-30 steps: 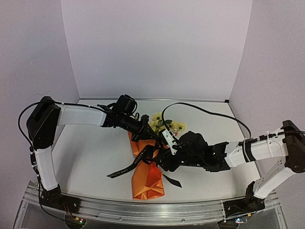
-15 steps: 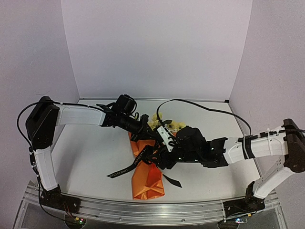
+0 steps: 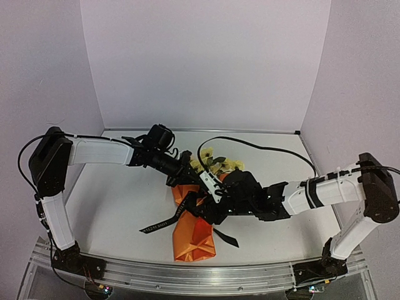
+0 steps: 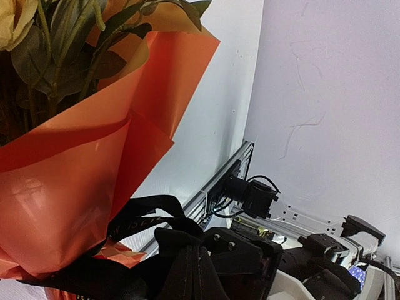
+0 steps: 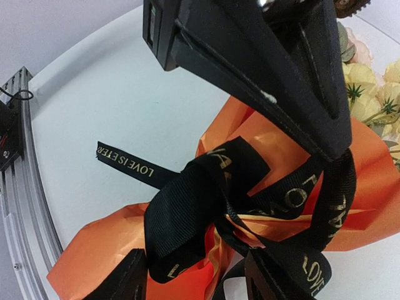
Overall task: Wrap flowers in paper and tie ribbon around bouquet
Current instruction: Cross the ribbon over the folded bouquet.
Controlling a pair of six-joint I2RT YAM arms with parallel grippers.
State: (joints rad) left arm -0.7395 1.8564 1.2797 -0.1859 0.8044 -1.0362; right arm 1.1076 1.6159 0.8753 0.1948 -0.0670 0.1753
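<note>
The bouquet lies on the white table, with the flowers at its far end and the orange paper tapering toward me. The black ribbon is looped round its waist, one lettered tail trailing left. My left gripper is shut on a ribbon strand just above the waist; in its wrist view the closed fingertips sit against the ribbon below the paper. My right gripper is open, its fingers astride the ribbon loop and the crumpled paper.
A metal rail runs along the table's near edge. White walls close the back and both sides. The right arm's black cable arches over the table behind the bouquet.
My right gripper has slid left over the bouquet's waist and now straddles the ribbon loop. My left gripper has drawn slightly left, still holding the ribbon.
</note>
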